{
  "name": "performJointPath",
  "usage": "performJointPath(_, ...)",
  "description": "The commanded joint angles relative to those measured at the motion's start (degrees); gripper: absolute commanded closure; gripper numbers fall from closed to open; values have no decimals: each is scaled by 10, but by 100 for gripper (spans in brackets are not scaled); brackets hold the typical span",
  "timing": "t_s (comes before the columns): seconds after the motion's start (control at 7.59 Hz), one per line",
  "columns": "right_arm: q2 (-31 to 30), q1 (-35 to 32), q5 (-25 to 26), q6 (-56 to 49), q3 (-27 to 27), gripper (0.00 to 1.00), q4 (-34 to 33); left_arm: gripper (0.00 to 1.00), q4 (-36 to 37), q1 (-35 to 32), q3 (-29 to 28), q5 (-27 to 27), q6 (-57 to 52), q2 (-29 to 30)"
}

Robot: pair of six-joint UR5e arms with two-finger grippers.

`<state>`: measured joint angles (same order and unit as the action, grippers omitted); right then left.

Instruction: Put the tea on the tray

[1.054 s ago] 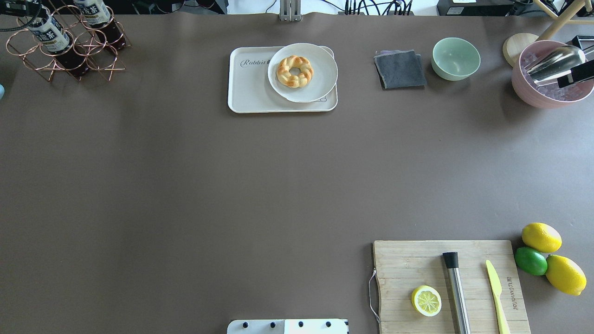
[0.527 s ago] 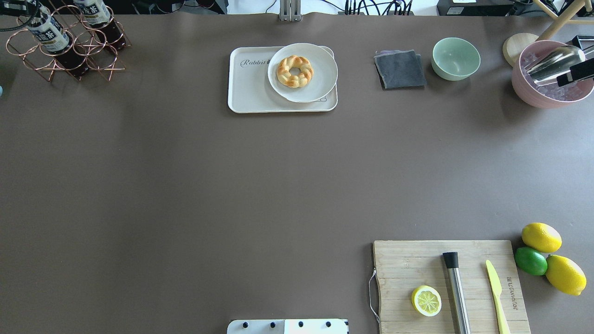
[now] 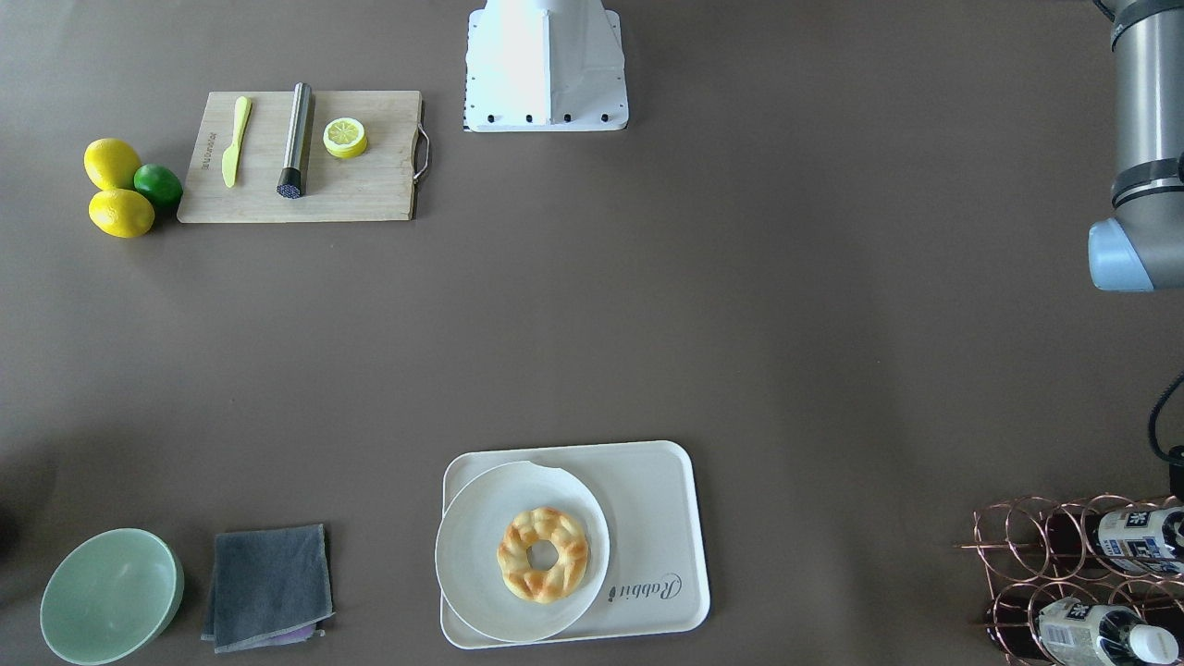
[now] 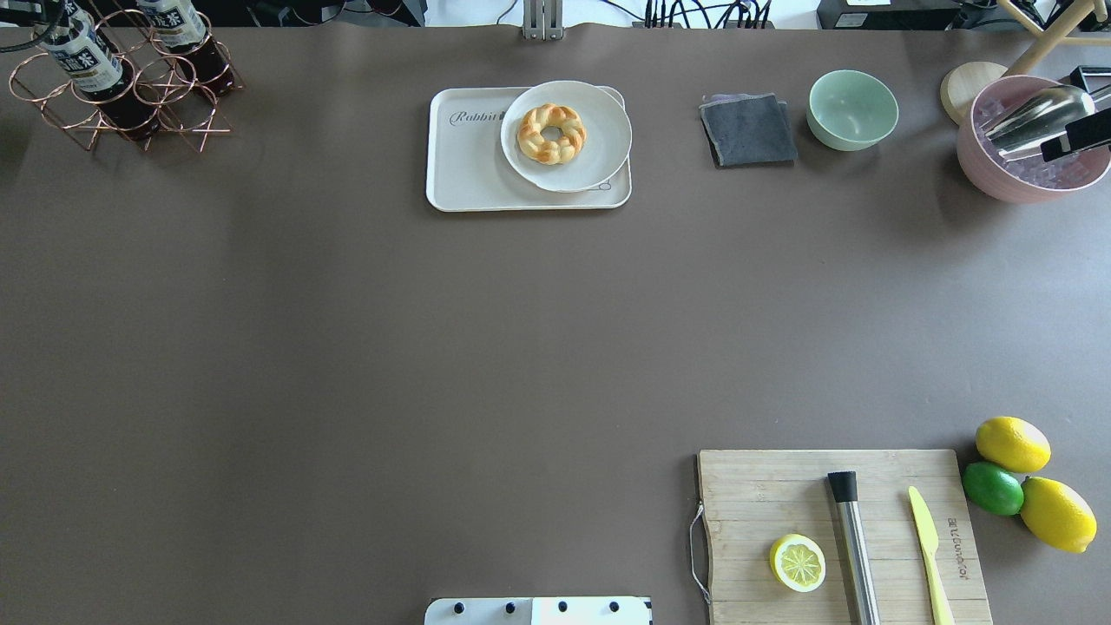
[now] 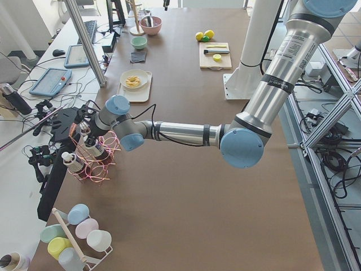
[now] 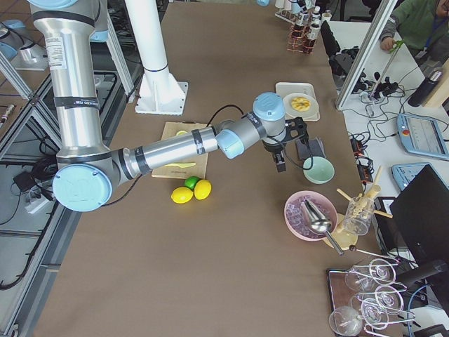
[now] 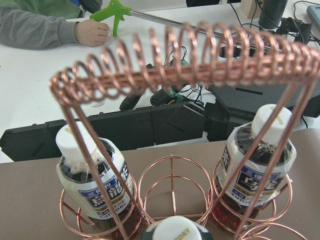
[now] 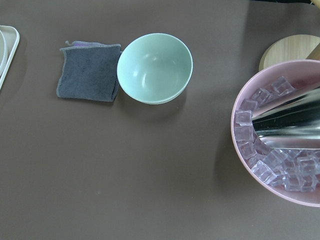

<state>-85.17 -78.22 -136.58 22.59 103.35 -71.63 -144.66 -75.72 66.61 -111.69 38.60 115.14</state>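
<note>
Nudged toward 10 o'clock, the tea [image 4: 82, 61] sits in the copper rack [image 7: 200, 52] at the desk's 10 o'clock corner, well apart from the tray [image 4: 460, 174] at 12; I cannot tell either arm's jaws' gap.

Tea [image 4: 80, 59] top hidden (overhead view).

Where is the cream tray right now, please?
In the overhead view the tray lies near the far edge of the table, about mid-width, a round plate on its right half, a grey cloth further right.
</note>
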Motion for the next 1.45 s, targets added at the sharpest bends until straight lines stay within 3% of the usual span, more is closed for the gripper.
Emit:
performJointPath(0.0,-1,0,0,1,1,0,0,100,3,-23,22,-13,3,2)
performJointPath(0.13,-1,0,0,1,1,0,0,100,8,-46,30,-50,3,2)
performJointPath(0.53,0,0,0,1,1,0,0,100,34,-66,91,-92,2,-5)
performJointPath(0.79,-1,0,0,2,1,0,0,100,76,-100,149,-160,-3,-10)
performJointPath(1.19,3,0,0,0,4,0,0,100,104,-90,295,-169,-6,-69)
performJointPath(1.32,4,0,0,0,10,0,0,100,103,-46,341,-166,-7,-76)
